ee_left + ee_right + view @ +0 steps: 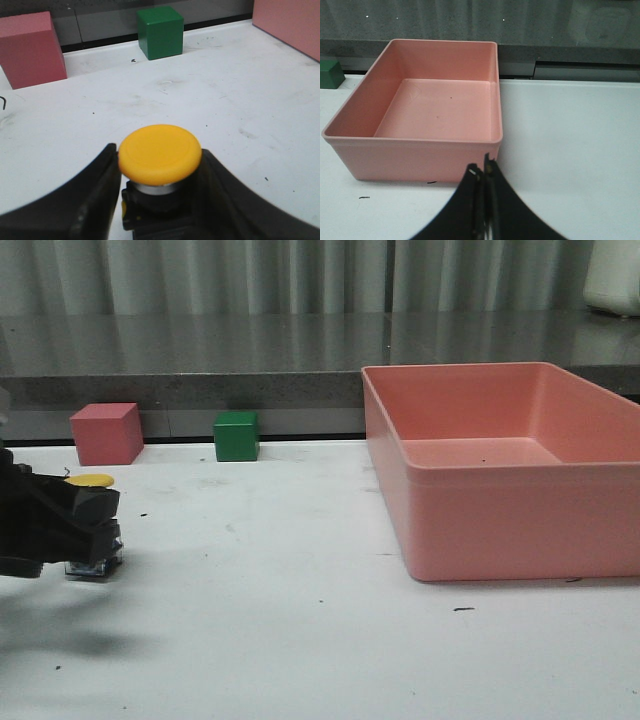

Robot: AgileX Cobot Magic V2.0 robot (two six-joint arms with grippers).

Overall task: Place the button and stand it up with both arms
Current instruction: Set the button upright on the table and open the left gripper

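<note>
Closest to you, the left gripper (160,200) has its two fingers pinching the dark base of the button (160,155), one on either flank, with the yellow cap facing up and clear of the pads. From the front, that button (91,480) sits at the near-left of the white table (300,580), well apart from the pink tray (500,480), with its base at or just above the tabletop; you cannot tell from here whether it is already bearing on the surface. The pink cube (106,433) and green cube (236,435) lie beyond the button, further from the tray's near wall and nearer the back edge.

Your right gripper (484,200) hangs high and well back from the tray, fingers pressed together with nothing between them.

To stand the button well, keep the cap level as you lower, and let the base settle flat before you ease off the pinch. Open slowly and evenly so neither finger drags the base sideways and tips it. Lift straight up past the cap, which overhangs the base and could catch a pad.
</note>
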